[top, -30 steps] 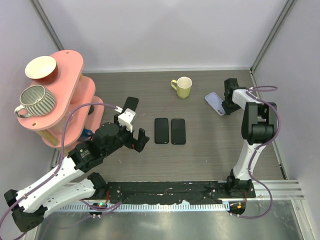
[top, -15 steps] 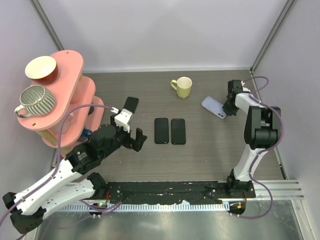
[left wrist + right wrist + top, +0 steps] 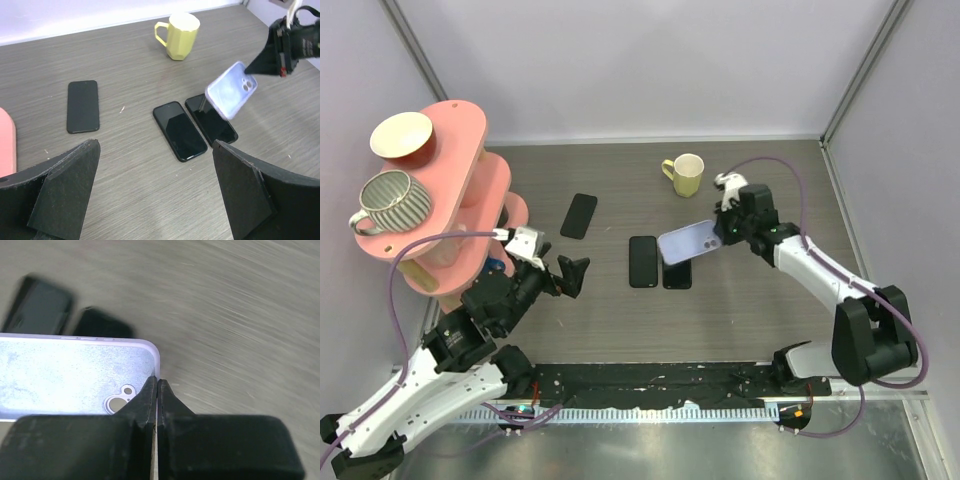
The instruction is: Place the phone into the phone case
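Table [image 3: 770, 300], grey wood-grain, w/ pink tiered stand [image 3: 450, 170] at L edge. R gripper [image 3: 720, 240] is clamped tight on one short edge of the case [image 3: 688, 243], fingertips pinched to a thin line by the camera cut-out in the R wrist view. L gripper [image 3: 560, 272] is spread as wide as it goes, holding nothing, hanging over the table's L-centre, well apart from the case. The case is lavender, tilted, up off the table, approx over the R one of the centre pair of phones; no contact w/ a phone visible. Progress, my read: early-mid. Case picked up and brought over to the phones; no phone gripped, none seated in the case. Left to do: settle on a phone, line it up w/ the case, press it in. Count: 2 arms; 1 stand; 3 black phones flat on the table: lone one [image 3: 579, 215] nearer the stand, pair side by side at centre [image 3: 642, 261] [image 3: 677, 278]; 1 case; 1 yellow mug [image 3: 686, 174] at the back; 1 striped cup [image 3: 390, 200] and 1 bowl [image 3: 402, 135] up on the stand.
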